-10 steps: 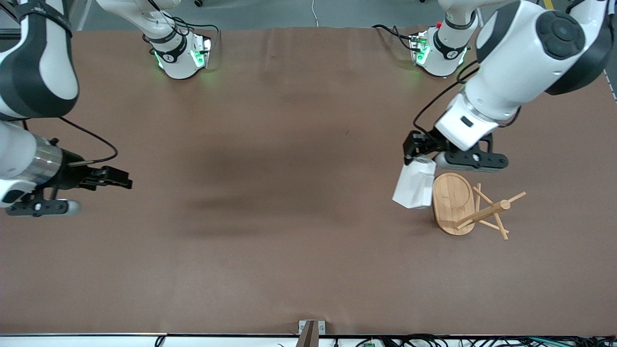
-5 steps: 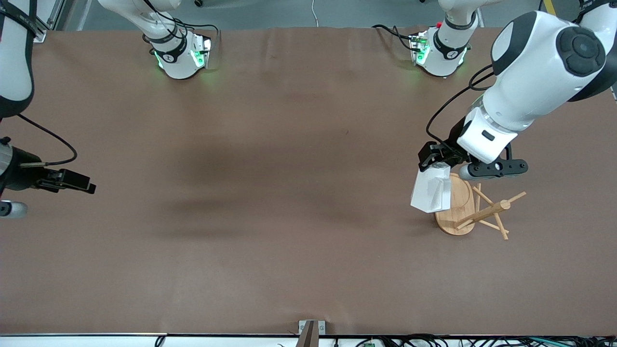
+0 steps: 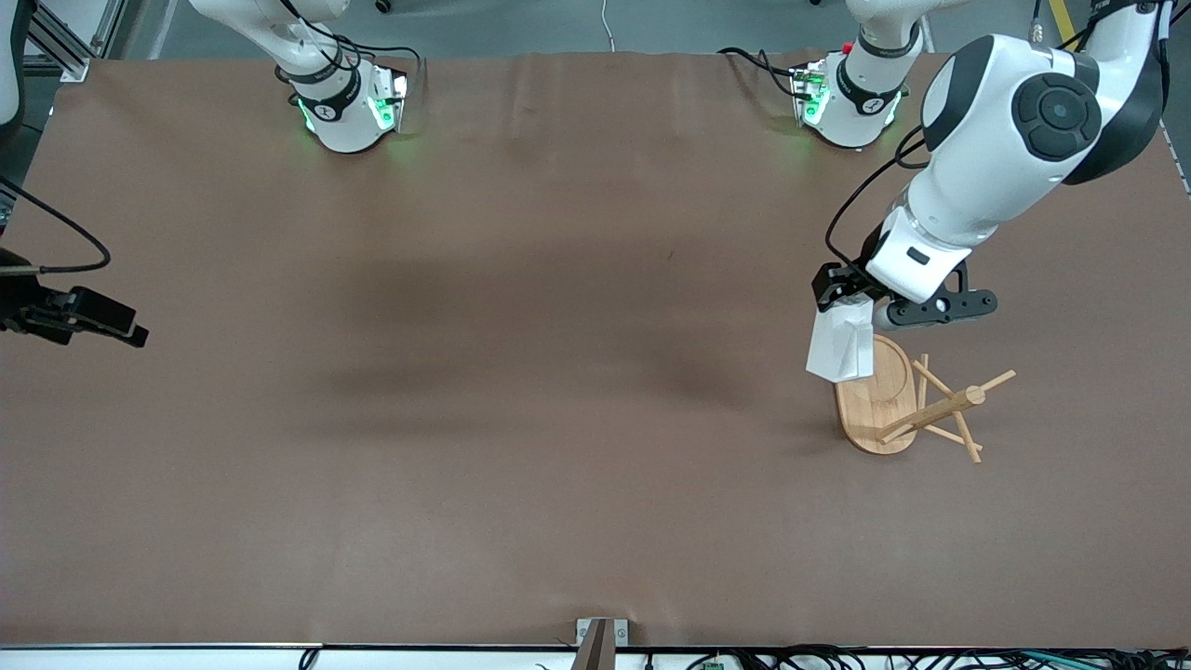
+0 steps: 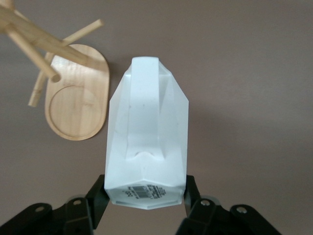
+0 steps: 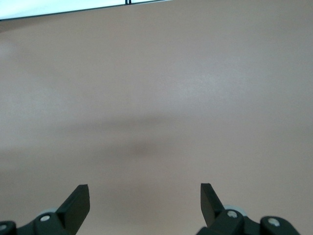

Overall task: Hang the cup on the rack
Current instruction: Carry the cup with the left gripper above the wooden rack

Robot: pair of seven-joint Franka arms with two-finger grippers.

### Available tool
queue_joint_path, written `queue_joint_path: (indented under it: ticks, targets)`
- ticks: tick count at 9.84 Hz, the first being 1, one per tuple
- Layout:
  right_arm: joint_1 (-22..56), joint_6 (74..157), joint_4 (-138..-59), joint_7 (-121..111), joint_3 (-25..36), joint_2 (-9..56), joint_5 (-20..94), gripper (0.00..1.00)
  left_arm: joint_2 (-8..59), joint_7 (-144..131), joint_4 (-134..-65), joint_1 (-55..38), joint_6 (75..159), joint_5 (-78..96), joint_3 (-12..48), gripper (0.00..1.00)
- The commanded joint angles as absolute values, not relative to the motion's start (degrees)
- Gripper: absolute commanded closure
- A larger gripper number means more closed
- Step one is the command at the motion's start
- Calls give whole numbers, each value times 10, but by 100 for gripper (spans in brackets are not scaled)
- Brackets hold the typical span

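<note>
Over the light bamboo rack [image 3: 876, 402] w/ oval base, post and thin pegs: left gripper [image 4: 145, 198] clamped on base end of small white faceted cup [image 4: 148, 142], carried in air. Cup looks rigid, smooth, prob. light; slip risk. Barcode sticker on base, unreadable. Right gripper [image 5: 145, 197] spread, empty, still drawing back and rising at right arm's end of brown table [image 3: 521, 372]

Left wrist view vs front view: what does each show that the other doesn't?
Only the left wrist view: the barcode label on the cup's base, and both fingers clamping the base.

Only the front view: both arm bases, the right gripper at the right arm's end of the table, and the left gripper over the rack's base edge.

Both: the cup held in the air and the rack, with nothing hung on its pegs.
</note>
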State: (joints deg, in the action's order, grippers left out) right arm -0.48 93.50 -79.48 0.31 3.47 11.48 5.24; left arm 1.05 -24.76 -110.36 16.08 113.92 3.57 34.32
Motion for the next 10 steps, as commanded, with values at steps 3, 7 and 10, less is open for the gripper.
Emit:
queue_joint_path:
  ticks: [3,7,10]
  targets:
    - [-10,918,-839,3,27,61,38,0,-49,-114,-1210,190,1196,85,331,88]
    - [-8,912,-803,2,25,58,-23,0,-62,-26,-1227,192,1196,87,316,88]
    - [-4,868,-812,5,25,33,-22,0,-61,18,-1224,193,1196,88,294,88]
